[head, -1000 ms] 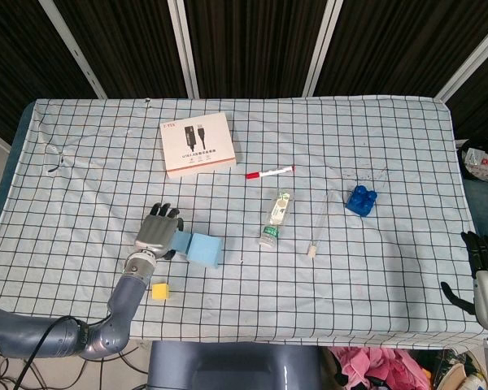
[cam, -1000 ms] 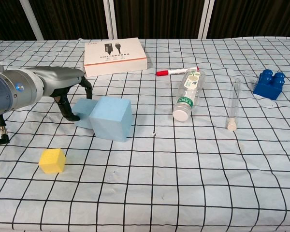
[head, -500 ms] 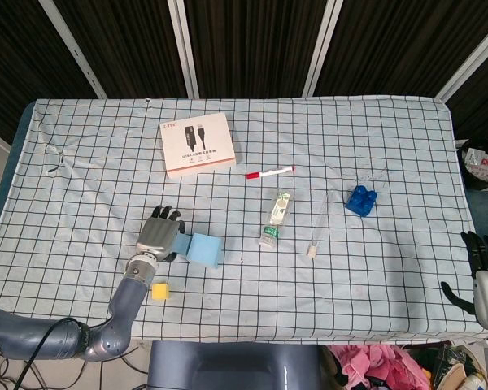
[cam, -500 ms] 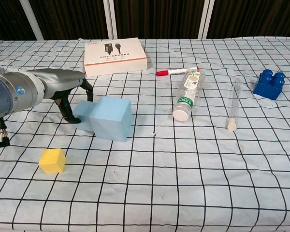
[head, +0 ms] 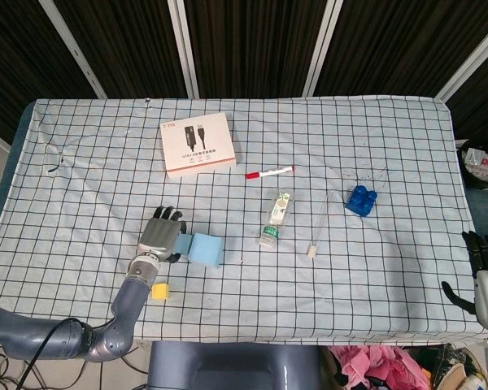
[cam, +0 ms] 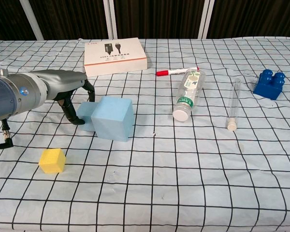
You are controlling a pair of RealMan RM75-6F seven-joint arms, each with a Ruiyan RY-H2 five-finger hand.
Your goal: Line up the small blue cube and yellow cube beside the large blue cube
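Note:
The large blue cube (cam: 114, 118) (head: 206, 249) sits on the checked cloth left of centre. Against its left side stands the small blue cube (cam: 86, 115) (head: 184, 242), touching it. My left hand (cam: 70, 92) (head: 159, 236) arches over the small cube and grips it, fingers (cam: 90, 90) behind it and thumb at its near-left corner. The yellow cube (cam: 52, 160) (head: 158, 291) lies apart, nearer the front edge and to the left. Off the table's right front corner, in the head view only, my right hand (head: 484, 272) holds nothing, its fingers spread.
A white box (cam: 115, 57) lies at the back left. A red-capped marker (cam: 176, 71), a lying bottle (cam: 188, 94), a test tube (cam: 233, 104) and a dark blue toy brick (cam: 270, 84) spread across the centre and right.
My left hand has slid the small blue cube a little to the right, and the large blue cube has been nudged right with it. The yellow cube and right hand have not moved.

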